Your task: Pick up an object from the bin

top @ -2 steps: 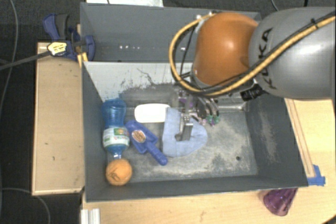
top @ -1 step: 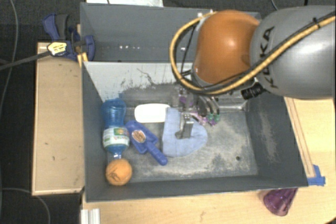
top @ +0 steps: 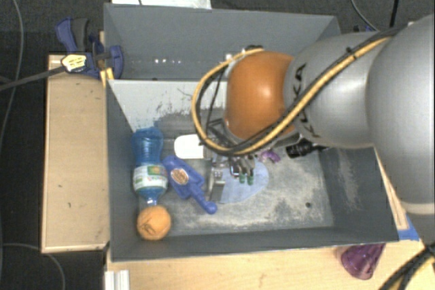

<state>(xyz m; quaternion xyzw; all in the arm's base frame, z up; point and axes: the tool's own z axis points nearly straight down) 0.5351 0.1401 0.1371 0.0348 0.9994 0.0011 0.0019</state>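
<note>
My gripper (top: 228,172) hangs low in the middle of the bin, under the arm's orange cover. It is right above the near end of a blue plastic clamp (top: 189,184) with a round brown label, and the left edge of a pale bluish clear disc (top: 250,189) lying flat on the floor. A white oblong thing (top: 188,146) lies just behind and left of the gripper, partly hidden by the cables. A small purple piece (top: 272,157) peeks out on the gripper's right.
A blue plastic bottle (top: 148,165) with a white-green label lies along the left wall, and an orange ball (top: 154,222) sits in the near left corner. The arm covers the bin's right rear part.
</note>
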